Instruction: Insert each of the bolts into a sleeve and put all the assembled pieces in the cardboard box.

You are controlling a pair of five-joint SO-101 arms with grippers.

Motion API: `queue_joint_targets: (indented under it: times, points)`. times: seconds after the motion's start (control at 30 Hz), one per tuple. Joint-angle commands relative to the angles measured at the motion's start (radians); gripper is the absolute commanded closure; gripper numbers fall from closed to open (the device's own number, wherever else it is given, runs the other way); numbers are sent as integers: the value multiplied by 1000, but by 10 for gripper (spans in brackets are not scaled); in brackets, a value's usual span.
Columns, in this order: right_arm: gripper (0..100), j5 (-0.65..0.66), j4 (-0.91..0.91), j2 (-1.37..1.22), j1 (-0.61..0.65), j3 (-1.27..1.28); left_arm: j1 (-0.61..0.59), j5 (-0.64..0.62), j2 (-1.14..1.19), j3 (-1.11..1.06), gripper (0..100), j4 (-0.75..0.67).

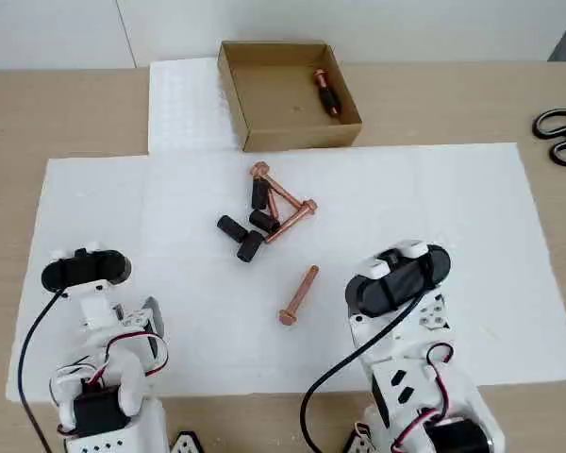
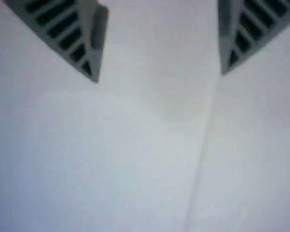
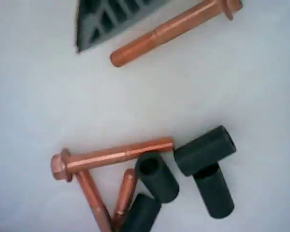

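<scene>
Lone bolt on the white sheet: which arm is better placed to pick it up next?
Probably right. The lone bolt lies close beside the right gripper; the left gripper hangs open over bare sheet, farther off.

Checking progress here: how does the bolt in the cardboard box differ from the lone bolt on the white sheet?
The boxed bolt wears a black sleeve; the lone bolt is bare. The boxed bolt lies in the cardboard box, the lone bolt on the white sheet. Both are copper-coloured.

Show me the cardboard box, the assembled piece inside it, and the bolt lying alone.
cardboard box (image 1: 278,99), high view, bare part of its floor.
assembled piece (image 1: 326,94), high view, its black sleeve.
lone bolt (image 1: 300,294), high view, middle of its shank.
</scene>
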State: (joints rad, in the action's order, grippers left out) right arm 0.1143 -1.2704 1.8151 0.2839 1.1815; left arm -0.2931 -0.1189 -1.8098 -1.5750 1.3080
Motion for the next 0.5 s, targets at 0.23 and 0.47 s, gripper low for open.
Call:
queue_joint_targets:
  times: [0.23, 0.47]
  points:
    - [753, 6, 179, -1, -2, 319, -3, -6, -12, 4, 842, -26]
    - [753, 6, 357, -2, -4, 500, -3, -6, -12, 4, 842, -26]
